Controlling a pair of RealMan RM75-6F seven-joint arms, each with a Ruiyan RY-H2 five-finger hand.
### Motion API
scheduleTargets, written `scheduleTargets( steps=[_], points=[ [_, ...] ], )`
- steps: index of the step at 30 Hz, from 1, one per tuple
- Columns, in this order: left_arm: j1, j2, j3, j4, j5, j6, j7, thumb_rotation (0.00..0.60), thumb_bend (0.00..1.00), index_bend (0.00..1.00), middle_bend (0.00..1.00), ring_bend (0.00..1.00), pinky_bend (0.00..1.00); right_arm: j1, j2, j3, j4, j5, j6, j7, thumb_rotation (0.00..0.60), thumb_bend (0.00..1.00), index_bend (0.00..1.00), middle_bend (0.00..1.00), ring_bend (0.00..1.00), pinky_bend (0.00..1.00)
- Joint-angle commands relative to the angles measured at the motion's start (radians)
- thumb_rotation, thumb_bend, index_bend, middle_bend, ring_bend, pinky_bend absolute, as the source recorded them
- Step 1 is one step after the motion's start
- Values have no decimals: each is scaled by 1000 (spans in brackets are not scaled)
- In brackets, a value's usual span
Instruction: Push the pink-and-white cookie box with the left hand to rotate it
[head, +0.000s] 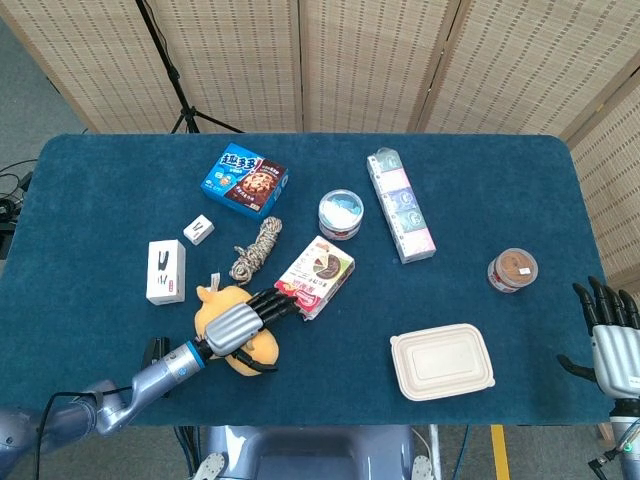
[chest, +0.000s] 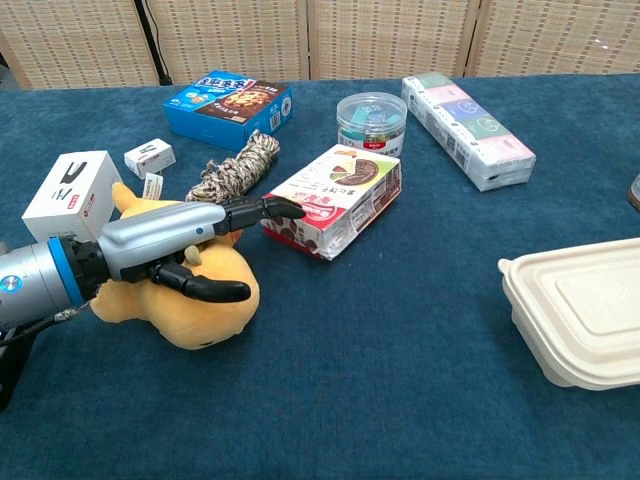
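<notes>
My left hand (chest: 165, 240) lay over the yellow plush toy (chest: 190, 300), fingers extended and holding nothing, fingertips (chest: 285, 209) touching the near-left end of the pink-and-white cookie box (chest: 335, 200). Box sat mid-table, skewed, far end toward 1 o'clock. Right hand (head: 612, 340) was at the table's 4 o'clock edge, fingers spread, empty.

free: bare table (head: 90, 330) at 6 o'clock of cookie box (head: 316, 276) | blocked: plush toy (head: 228, 322) at 8, rope (head: 255, 249) at 10, round tub (head: 341, 214) at 12

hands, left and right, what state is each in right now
Left hand: open, fingers straight, tips against the pink-and-white cookie box.
Right hand: open, holding nothing.
</notes>
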Motion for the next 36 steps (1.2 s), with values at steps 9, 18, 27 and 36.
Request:
scheduleTargets(
  steps=[9,18,27,36],
  points=[
    [11,-21,-26,142,-35,29,-81,74,0,0,0,0,0,0,-1,1,2,4,-2,0,600,0,0,0,0,0],
    [20,39,-34,83,-27,110,-117,73,0,0,0,0,0,-4,5,1,-7,-3,10,4,600,0,0,0,0,0],
    [34,182,-20,-105,13,206,-105,74,0,0,0,0,0,-8,13,-1,-17,-12,18,12,600,0,0,0,0,0],
    [50,283,-19,-248,42,272,-80,74,0,0,0,0,0,-11,19,-2,-26,-18,26,16,600,0,0,0,0,0]
  ],
)
